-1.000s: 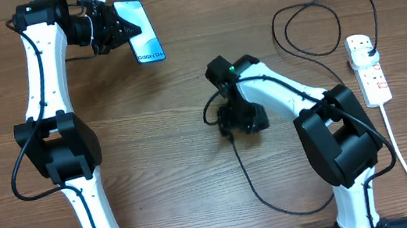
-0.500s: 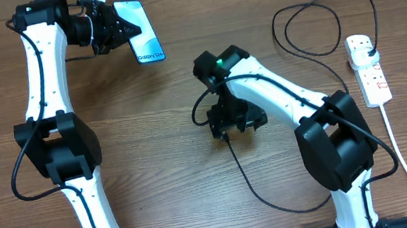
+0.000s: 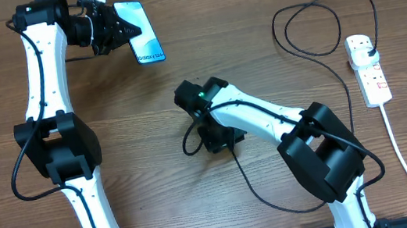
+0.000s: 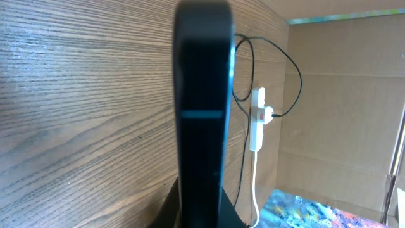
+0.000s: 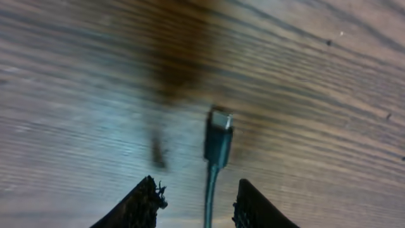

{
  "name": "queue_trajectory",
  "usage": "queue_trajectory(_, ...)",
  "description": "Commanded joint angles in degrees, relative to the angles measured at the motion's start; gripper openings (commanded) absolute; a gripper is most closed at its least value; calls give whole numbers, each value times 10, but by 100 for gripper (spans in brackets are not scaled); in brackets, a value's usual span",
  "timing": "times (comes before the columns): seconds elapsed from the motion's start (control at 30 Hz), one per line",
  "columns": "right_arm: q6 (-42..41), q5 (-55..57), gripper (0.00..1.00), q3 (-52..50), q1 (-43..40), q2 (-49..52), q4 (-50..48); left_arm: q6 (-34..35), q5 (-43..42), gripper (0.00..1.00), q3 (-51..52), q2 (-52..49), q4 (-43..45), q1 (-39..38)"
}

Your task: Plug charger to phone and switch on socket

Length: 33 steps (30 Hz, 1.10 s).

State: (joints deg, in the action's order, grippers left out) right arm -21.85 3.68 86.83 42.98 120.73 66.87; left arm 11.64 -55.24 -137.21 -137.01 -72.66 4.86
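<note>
My left gripper point(image 3: 115, 29) at the far left is shut on the phone point(image 3: 141, 31) and holds it up, its lit blue screen showing from above. In the left wrist view the phone point(image 4: 202, 95) shows edge-on, rising from between the jaws of my left gripper point(image 4: 202, 212). The charger point(image 3: 255, 192) is a thin black cable that loops across the table to a plug point(image 3: 369, 51) in the white socket point(image 3: 368, 68). My right gripper point(image 3: 218, 138) is low over the table centre. In the right wrist view the connector tip point(image 5: 219, 136) sticks out ahead of my right gripper point(image 5: 196, 187), with the cable running between the parted fingers.
The socket's thick white cord point(image 3: 402, 159) trails toward the front right edge. The socket point(image 4: 257, 120) also shows far off in the left wrist view, in front of a cardboard wall point(image 4: 342, 95). Bare wood lies between phone and right gripper.
My right arm has swung left across the table centre, and its fingers have narrowed around the charger cable. The left arm and the phone have stayed still.
</note>
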Motion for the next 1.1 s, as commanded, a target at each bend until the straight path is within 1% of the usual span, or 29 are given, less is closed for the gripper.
queue_trajectory(0.0, -9, 18, 39, -25, -3, -2, -19, -14, -15, 4, -9, 24, 1, -4)
queue_trajectory(0.13, -9, 18, 36, -29, -3, -2, -32, -14, -15, 4, -9, 24, 1, -4)
queue_trajectory(0.17, -9, 18, 35, -29, -3, -2, -34, -14, -15, 4, -9, 24, 1, -4)
queue_trajectory(0.23, -9, 19, 29, -29, -3, -2, -32, -14, -15, 4, -9, 24, 1, -4)
queue_trajectory(0.3, -9, 19, 27, -29, -3, -2, -32, -14, -15, 4, -9, 24, 1, -4)
queue_trajectory(0.63, -9, 23, 22, -37, -3, -2, -39, -14, -15, 4, -9, 24, 0, -4)
queue_trajectory(0.7, -12, 23, 19, -45, -3, -2, -42, -14, -15, 4, -9, 24, 0, -4)
queue_trajectory(1.0, -13, 45, 17, -57, -3, -2, -47, -14, -15, 4, -9, 24, 0, -4)
queue_trajectory(1.07, -13, 56, 14, -59, -3, -2, -47, -14, -15, 4, -9, 24, 1, -4)
